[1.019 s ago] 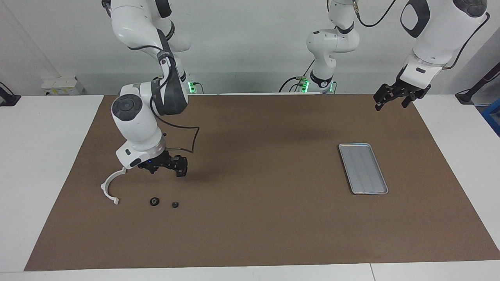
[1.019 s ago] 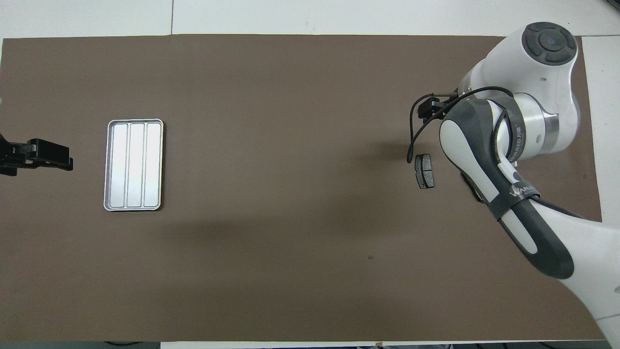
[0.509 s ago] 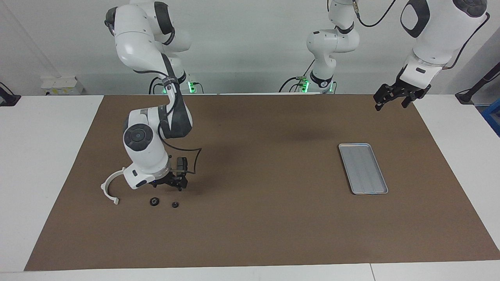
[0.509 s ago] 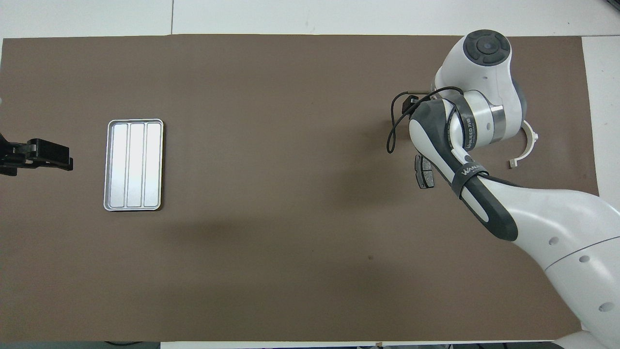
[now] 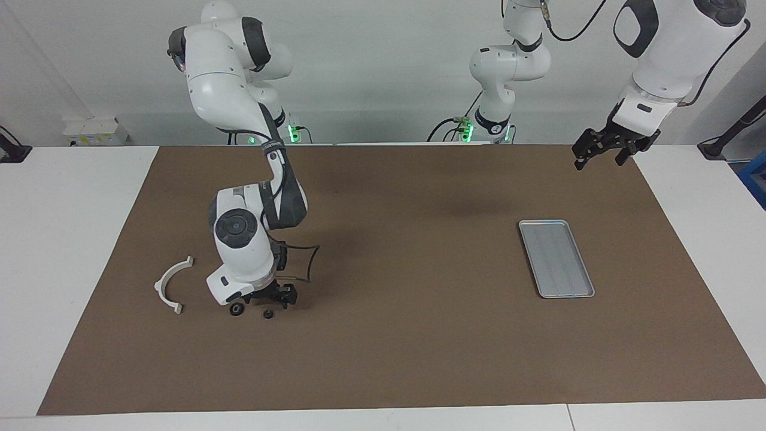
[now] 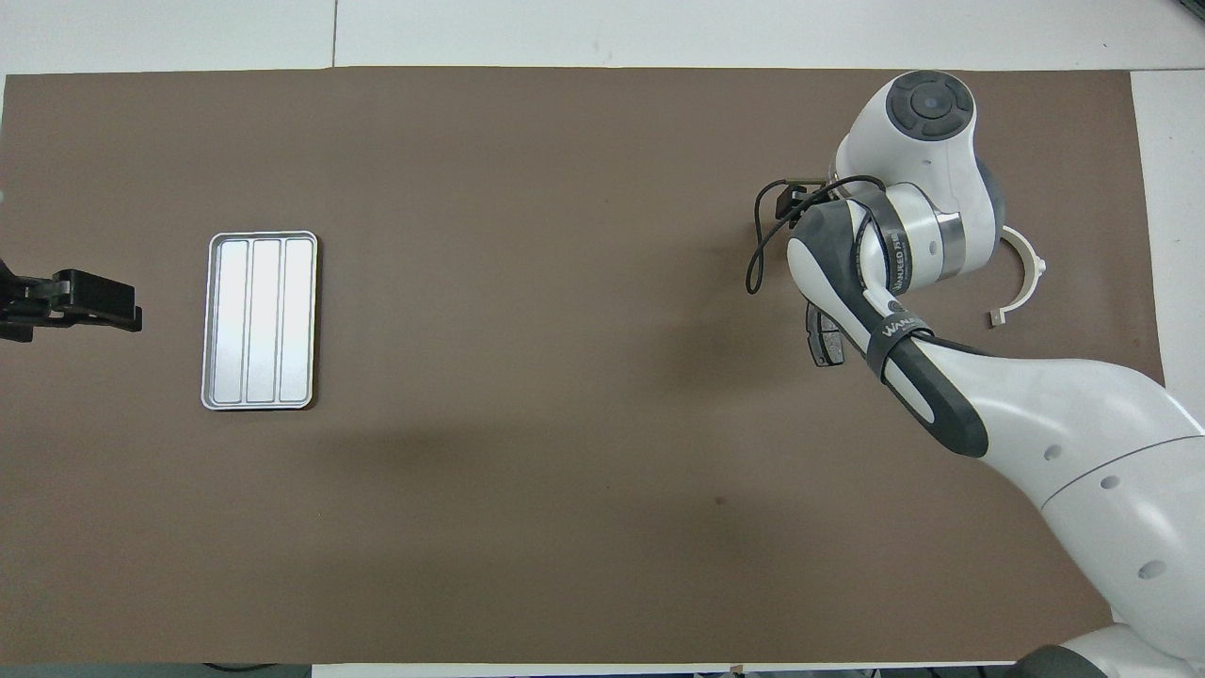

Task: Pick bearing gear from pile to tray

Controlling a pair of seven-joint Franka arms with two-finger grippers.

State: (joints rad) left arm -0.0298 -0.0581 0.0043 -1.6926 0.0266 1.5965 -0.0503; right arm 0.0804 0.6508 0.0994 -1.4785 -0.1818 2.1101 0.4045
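We count two arms, one tray [image 5: 556, 258], one white arc bracket [image 5: 170, 285], two small black round pieces and one dark grey brake pad that shows. The right gripper [image 5: 263, 299] is low over the pile at the right arm's end of the brown mat [image 5: 407, 347]; in the facing view it sits just above the two round pieces, one [image 5: 237, 309] under the wrist and the other [image 5: 268, 313] just beside the fingertips, and its fingers are spread, though we cannot tell whether they touch either piece. The bracket lies on the mat beside these pieces, toward the right arm's end of the table, apart from the gripper. The overhead view hides both round pieces and the right gripper under the right arm's wrist and forearm, yet it shows the brake pad [image 6: 817, 336], half covered by the forearm, nearer to the robots than the wrist. It also shows the bracket [image 6: 1021, 282] partly tucked under the wrist housing. The tray lies flat with its three lengthwise grooves bare, toward the left arm's end of the mat, well apart from the pile. The left arm waits, its left gripper [image 5: 600, 154] raised over the mat's edge at the left arm's end, fingers [image 5: 578, 163] parted around nothing.
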